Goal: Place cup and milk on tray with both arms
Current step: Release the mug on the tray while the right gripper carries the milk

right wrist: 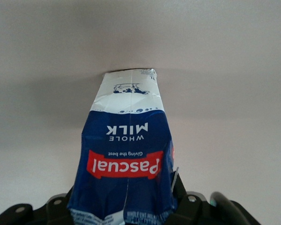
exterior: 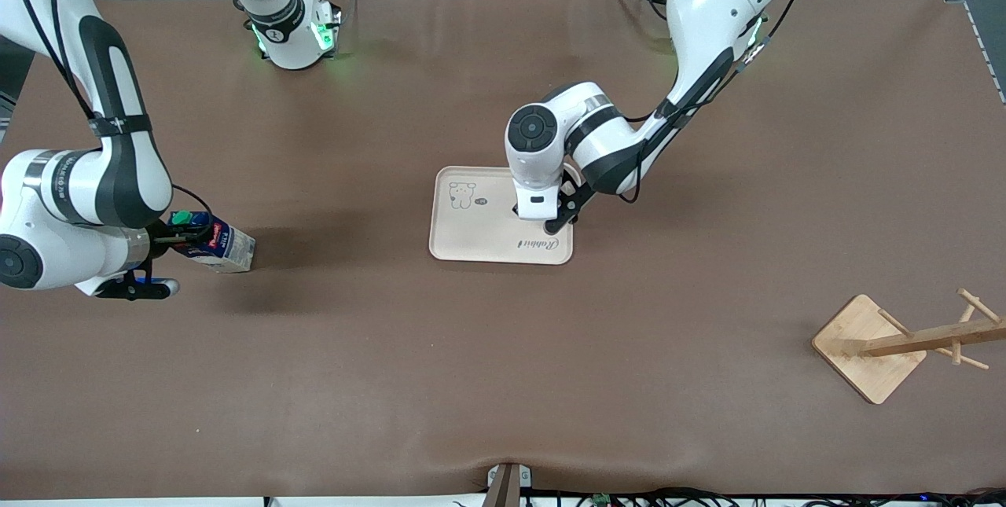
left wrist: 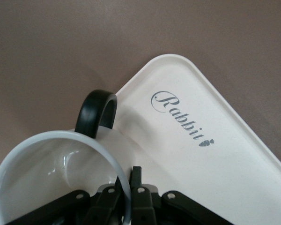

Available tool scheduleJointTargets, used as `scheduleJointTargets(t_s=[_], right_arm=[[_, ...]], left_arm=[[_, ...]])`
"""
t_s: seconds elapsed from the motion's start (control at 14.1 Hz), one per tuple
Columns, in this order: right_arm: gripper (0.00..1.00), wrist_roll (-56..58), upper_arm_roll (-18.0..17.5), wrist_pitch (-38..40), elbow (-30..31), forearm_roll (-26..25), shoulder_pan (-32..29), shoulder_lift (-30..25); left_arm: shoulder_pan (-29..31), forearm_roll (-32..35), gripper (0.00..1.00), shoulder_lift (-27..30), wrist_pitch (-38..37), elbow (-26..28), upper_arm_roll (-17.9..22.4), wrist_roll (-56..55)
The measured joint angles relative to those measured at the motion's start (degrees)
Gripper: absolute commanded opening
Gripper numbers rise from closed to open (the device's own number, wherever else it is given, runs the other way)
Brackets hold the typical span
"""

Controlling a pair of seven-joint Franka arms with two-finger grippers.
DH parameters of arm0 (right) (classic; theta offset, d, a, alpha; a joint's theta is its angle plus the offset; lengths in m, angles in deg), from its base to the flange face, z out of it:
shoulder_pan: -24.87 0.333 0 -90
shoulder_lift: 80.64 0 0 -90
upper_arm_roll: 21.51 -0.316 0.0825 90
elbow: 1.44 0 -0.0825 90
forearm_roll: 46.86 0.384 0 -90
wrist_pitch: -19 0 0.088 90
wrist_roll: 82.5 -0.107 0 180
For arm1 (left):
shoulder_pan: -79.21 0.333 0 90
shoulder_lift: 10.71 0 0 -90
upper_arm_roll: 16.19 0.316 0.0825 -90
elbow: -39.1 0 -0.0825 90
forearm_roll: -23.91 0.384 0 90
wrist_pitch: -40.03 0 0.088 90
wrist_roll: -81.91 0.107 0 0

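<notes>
White ceramic sits pinched in my left gripper [left wrist: 131,199] — one finger inside the cup's [left wrist: 56,176] rim, one outside, clamped tight on the wall, the black handle [left wrist: 97,112] turned toward the tray's corner. I hold the cup low over the cream tray [exterior: 479,236], at the end nearest my left arm's side of the table, just by the "Rabbit" lettering [left wrist: 182,119]. Whether its base already rests on the tray I cannot tell.

My right gripper [exterior: 182,238] is at the milk [exterior: 224,247], which stands on the brown table [exterior: 503,381] toward my right arm's end, well apart from the tray. The fingers flank the upper carton near the green cap [exterior: 182,218]; whether they grip it yet I cannot tell.

By my reckoning the cup is nearly done — release it and withdraw. The milk is hardly started: secure, lift, carry across, set down on the tray's free half by the bear drawing [exterior: 462,195]. A wooden mug rack [exterior: 904,342] stands apart, not needed.
</notes>
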State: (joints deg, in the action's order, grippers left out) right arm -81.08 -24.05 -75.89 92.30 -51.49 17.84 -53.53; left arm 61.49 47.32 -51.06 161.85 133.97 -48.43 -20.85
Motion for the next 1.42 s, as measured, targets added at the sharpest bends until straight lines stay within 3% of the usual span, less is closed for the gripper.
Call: scheduleJointTargets(t_s=[0.14,0.21,0.28,0.43,0.5,0.78,1.0,1.42], right_arm=[[0.0,-1.0,-0.4,5.1,-2.7,0.0,0.6,0.0],[0.02,-2.3,-0.6,7.5,-4.3,0.1,1.1,-0.1],[0.05,-3.4,-0.8,8.7,-5.6,0.4,1.7,-0.2],[0.03,-4.3,-0.9,9.3,-6.9,2.5,3.1,-0.3],[0.03,-5.1,-0.9,9.3,-7.3,3.5,4.1,-0.3],[0.04,-11.8,-1.2,10.6,-9.7,6.9,7.6,-0.5],[0.05,-20.8,-1.5,12.8,-11.4,11.9,11.3,-1.2],[0.13,-35.0,-1.8,10.5,-12.1,17.4,23.8,-1.4]], left_arm=[[0.0,0.0,0.0,-0.9,0.9,0.0,0.1,0.0],[0.0,0.0,0.06,-1.2,1.1,-0.1,0.1,0.0],[0.0,0.0,0.39,-1.3,1.1,-0.2,0.1,0.0],[0.0,0.1,0.93,-1.3,1.1,-0.3,0.1,0.0],[0.0,0.3,1.0,-1.3,1.1,-0.5,0.2,0.0],[0.2,6.9,1.0,-0.8,1.1,-2.1,0.3,-1.8],[2.7,8.1,1.0,3.3,0.7,-3.5,0.4,-1.4],[10.1,6.1,1.0,14.0,-8.5,-4.5,0.3,15.4]])
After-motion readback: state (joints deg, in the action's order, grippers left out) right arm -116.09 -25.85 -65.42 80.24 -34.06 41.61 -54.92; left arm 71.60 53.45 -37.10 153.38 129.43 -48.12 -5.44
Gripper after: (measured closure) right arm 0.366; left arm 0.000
